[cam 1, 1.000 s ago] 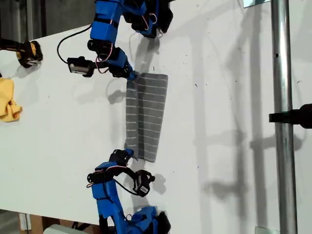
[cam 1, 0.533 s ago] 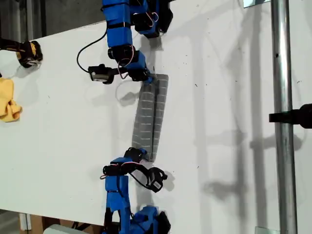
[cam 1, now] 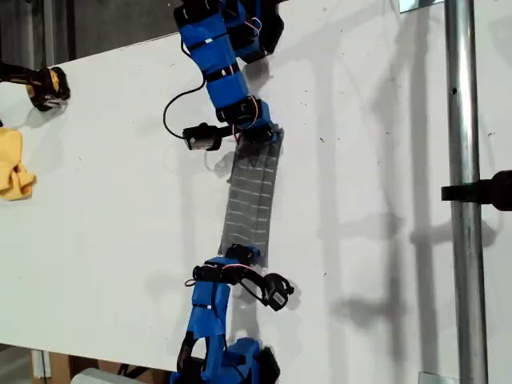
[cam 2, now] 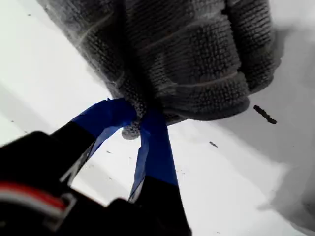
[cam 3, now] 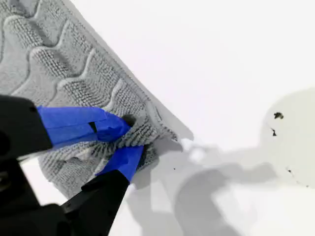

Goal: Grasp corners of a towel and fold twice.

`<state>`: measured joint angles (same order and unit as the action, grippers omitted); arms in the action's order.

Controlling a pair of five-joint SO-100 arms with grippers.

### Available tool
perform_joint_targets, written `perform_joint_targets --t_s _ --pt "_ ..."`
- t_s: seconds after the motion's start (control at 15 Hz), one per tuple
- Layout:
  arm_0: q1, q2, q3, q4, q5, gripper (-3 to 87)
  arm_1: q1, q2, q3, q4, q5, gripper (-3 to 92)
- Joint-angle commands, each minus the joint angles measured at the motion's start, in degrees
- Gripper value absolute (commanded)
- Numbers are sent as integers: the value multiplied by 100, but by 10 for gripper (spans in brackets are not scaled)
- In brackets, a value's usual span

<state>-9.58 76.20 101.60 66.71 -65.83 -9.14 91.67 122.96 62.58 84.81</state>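
The grey white-striped towel lies as a long narrow folded strip in the middle of the white table. One blue arm's gripper holds its far end and another arm's gripper holds its near end; the wrist views do not show which arm is which. My first gripper is shut on a bunched corner of the towel, which hangs in thick folds. My second gripper is shut on a corner of the towel, low over the table.
A yellow cloth lies at the exterior view's left edge, with a black and yellow object beyond it. A metal pole with a black clamp stands at the exterior view's right. Small dark specks mark the table.
Both arms have swung toward the exterior view's right, carrying the held towel edge over the rest. The towel now shows as a narrower strip.
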Motion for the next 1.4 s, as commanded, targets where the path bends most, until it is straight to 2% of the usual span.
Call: perform_joint_targets --t_s 0.0,0.13,0.33,0.4,0.53,0.67,0.73,0.93,1.0,1.07,1.2,1.27,1.33 --pt "-404 105 -53 237 193 203 211 -343 -492 773 26 178" --pt "-325 853 -185 712 334 213 141 246 -844 1644 132 157" --pt "-97 2338 -53 1318 97 216 79 2083 -879 2408 167 196" --pt "-79 2593 -35 1547 35 190 105 2619 -888 2628 167 165" --pt "-79 2848 26 1890 -185 57 185 3146 -914 2918 114 157" --pt "-35 3700 563 1811 -193 34 193 3331 -870 2988 97 155" --pt "-35 4509 1090 1652 -185 29 290 3753 -642 2971 97 115" --pt "-229 7611 3428 1151 -483 -12 615 6829 1134 2725 167 59" --pt "-114 8525 4245 826 -633 -13 659 8024 1978 2839 457 56" --pt "88 9659 5142 369 -984 -13 694 8657 2206 2742 431 66" --pt "308 12331 6987 571 -1969 -13 853 8464 2162 2716 659 30" --pt "510 12190 7295 185 -2004 -13 800 8411 2215 2637 791 27" --pt "668 12313 7559 53 -2206 -11 703 8798 2479 2487 791 27"
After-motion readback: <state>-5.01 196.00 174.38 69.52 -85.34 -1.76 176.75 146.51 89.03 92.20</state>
